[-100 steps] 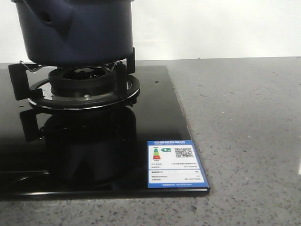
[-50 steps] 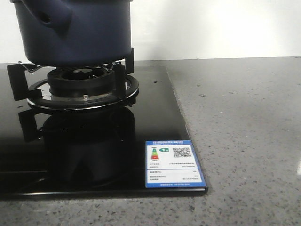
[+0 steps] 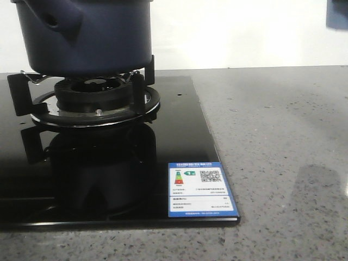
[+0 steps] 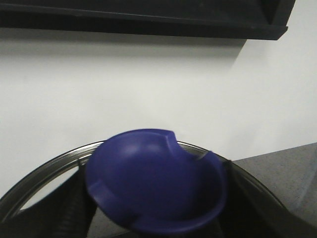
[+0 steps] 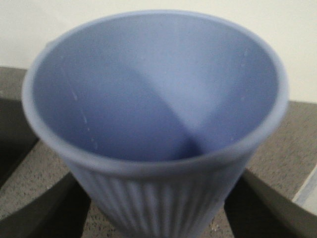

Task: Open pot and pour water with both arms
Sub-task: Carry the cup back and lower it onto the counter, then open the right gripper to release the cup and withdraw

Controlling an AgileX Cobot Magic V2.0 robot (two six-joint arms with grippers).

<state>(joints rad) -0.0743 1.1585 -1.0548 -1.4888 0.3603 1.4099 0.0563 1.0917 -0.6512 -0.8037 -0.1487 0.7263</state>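
Observation:
The dark navy pot (image 3: 87, 35) stands on the gas burner (image 3: 95, 98) at the far left; its top is cut off by the frame. My left gripper (image 4: 156, 210) is shut on the dark blue knob (image 4: 153, 178) of a glass lid with a metal rim (image 4: 49, 163), held up in front of a white wall. My right gripper (image 5: 158, 218) is shut on a pale blue ribbed cup (image 5: 158, 99), upright, its inside showing no water. A blurred blue patch (image 3: 338, 13) shows at the top right edge of the front view; the dark tip of my right gripper shows there.
The burner sits on a black glass hob (image 3: 179, 125) with a blue and white energy label (image 3: 198, 189) at its front right corner. Grey speckled counter (image 3: 283, 136) lies to the right, with a faint shadow on it. A white wall stands behind.
A blue patch has come into the top right corner of the front view, and a shadow has appeared on the counter at the right. The pot has not moved.

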